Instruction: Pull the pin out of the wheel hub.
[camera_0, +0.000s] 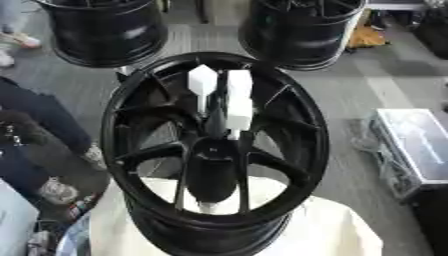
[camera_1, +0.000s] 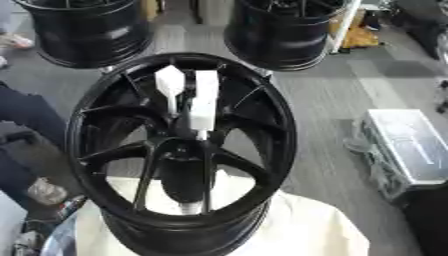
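Three white pins stand up from the centre of the black wheel hub, which sits on a cream-covered bench. Neither hand shows (state unknowable). Best grasp one pin high, pull straight along its axis.

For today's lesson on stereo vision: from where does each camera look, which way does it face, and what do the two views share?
Left eye view: in the head, looking down at the black wheel hub; no hand shows.
Right eye view: beside it, same downward look, the hub sitting further left in frame; no hand shows.
Shared: the hub, three white pins at its centre, the cream cloth beneath.
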